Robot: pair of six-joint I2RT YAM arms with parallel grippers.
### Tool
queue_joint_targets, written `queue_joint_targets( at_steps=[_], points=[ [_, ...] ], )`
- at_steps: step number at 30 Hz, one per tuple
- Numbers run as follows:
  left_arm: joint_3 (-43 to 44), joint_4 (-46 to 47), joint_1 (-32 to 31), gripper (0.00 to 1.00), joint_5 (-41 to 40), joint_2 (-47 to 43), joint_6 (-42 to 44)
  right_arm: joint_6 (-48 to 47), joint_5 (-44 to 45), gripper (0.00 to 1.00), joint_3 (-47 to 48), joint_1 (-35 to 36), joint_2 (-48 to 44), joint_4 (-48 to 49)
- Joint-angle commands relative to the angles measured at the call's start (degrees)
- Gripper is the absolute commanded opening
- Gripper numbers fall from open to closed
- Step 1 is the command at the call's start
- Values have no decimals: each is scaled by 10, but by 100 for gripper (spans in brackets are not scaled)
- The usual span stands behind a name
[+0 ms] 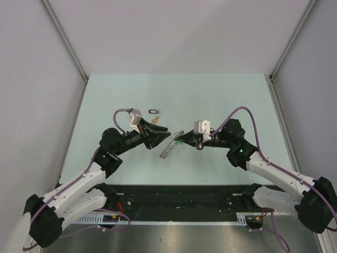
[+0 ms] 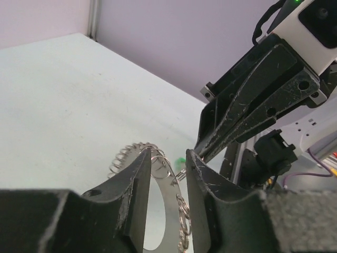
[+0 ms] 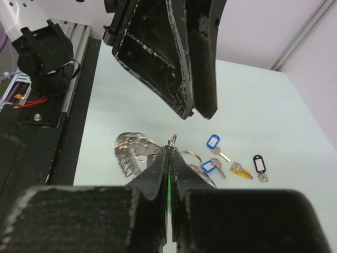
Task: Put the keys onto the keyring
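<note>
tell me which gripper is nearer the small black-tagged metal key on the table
Left. The left gripper hovers just on the near side of the black-tagged key; the right gripper is farther off, nearer the robot and further right.

The keyring (image 2: 126, 154) is seen between the parted fingers of the left tool (image 2: 168, 158); beside it, a green tag (image 2: 180, 159) is pinched by the right tool (image 2: 202, 148).

Top external view: fixed high at the near edge, looking down over the whole table (image 1: 221, 95). Left wrist view: close and low, facing the right gripper (image 2: 198, 152). Right wrist view: close, tilted down, facing the left gripper (image 3: 196, 114) — all three share the keyring (image 1: 169, 145) at mid-table
</note>
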Motion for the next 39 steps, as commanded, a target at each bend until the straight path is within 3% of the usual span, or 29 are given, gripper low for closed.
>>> queue_joint_targets(
  at_steps=[1, 13, 14, 18, 22, 36, 39],
  points=[
    [36, -50, 8, 39, 8, -16, 82, -20, -26, 0, 34, 2, -7, -21],
    [232, -422, 31, 60, 236, 77, 438, -41, -53, 0, 52, -8, -2, -68],
    [242, -444, 31, 68, 242, 92, 457, -43, -55, 0, 52, -8, -2, -72],
    [296, -545, 30, 69, 261, 124, 533, -45, -55, 0, 53, -8, 0, -74],
    [304, -556, 19, 66, 260, 141, 540, -45, -55, 0, 54, -8, 3, -73],
    [316, -543, -14, 43, 236, 186, 523, -43, -56, 0, 54, -8, 8, -72],
    [317, -548, -14, 32, 237, 189, 523, -43, -55, 0, 54, -8, 8, -72]
  ],
)
